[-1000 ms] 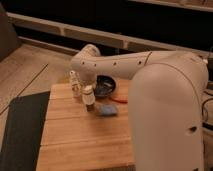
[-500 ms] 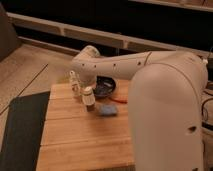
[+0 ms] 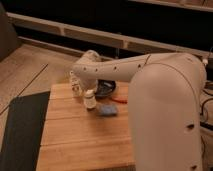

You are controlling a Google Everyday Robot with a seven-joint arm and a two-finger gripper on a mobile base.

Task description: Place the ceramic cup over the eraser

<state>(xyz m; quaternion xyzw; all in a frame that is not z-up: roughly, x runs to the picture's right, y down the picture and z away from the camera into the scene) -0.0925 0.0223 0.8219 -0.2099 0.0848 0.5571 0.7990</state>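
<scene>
Hanging above the wooden table [image 3: 75, 145], the gripper [image 3: 89, 95] is clenched on the ceramic cup [image 3: 89, 102], beside the blue pad [image 3: 106, 110]. The eraser is not visible; placing remains.

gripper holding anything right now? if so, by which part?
Apparently yes: the gripper, shut, seems closed on the top of the ceramic cup, above the wooden table. Exact contact cannot be told.
</scene>
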